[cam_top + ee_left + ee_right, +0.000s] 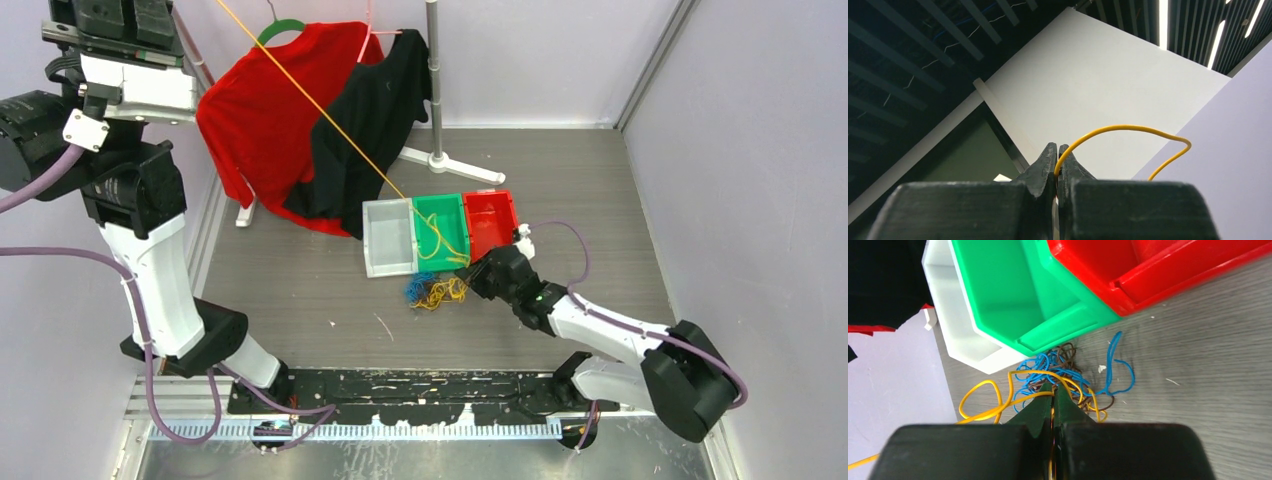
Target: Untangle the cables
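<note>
A taut yellow cable runs from the top edge of the top view down over the green bin to a tangled bunch of blue, yellow and brown cables on the floor. My left gripper is raised high, out of the top view, and is shut on that yellow cable. My right gripper sits low beside the bunch. In the right wrist view my right gripper is shut on a yellow strand at the near edge of the bunch.
A white bin, the green bin and a red bin stand in a row behind the bunch. A clothes stand with a red garment and a black garment stands at the back.
</note>
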`<state>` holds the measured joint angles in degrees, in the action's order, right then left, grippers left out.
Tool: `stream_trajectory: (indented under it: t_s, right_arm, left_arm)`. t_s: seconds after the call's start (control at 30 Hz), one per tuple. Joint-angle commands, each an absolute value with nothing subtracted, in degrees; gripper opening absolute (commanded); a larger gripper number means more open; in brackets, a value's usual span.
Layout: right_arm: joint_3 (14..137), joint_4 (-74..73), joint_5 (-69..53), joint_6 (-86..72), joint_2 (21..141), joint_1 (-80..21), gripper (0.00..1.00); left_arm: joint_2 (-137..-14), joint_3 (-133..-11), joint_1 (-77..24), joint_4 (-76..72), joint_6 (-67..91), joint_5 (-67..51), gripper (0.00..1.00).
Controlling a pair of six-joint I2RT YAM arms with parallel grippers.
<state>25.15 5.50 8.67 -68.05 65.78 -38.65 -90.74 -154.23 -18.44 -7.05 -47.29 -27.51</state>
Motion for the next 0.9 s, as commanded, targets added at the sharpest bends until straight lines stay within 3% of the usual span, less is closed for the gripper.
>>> stream_trajectory:
  t_s: [0.0, 0.03, 0.13, 0.27, 0.6, 0.87]
  right_arm:
    - [22.2, -12.6, 12.0, -64.0, 62.7, -37.0, 0.06]
    - [22.5, -11.8, 10.7, -62.3, 61.6, -37.1, 0.15]
    - [25.5, -9.9, 5.7, -54.8, 60.4, -37.3, 0.55]
    - [31.5, -8.3, -2.4, -45.1, 61.0, -39.1, 0.77]
    - [41.4, 1.2, -10.7, -31.0, 55.3, -46.2, 0.82]
    - [56.0, 8.3, -20.7, -18.0, 66.9, -57.4, 0.83]
  left_arm:
    - [-85.7, -156.2, -18.1, -15.8, -50.7, -18.5, 0.0]
    - [-83.9, -154.3, -18.1, -14.1, -46.5, -17.8, 0.0]
    - [-77.0, -141.6, -18.1, -11.6, -38.8, -21.0, 0.0]
    - [-70.9, -130.4, -18.1, -8.3, -28.5, -28.6, 0.0]
    - [-72.1, -130.0, -18.1, -3.6, -19.3, -33.5, 0.0]
    - [-71.9, -130.4, -18.1, -2.5, -19.8, -34.3, 0.0]
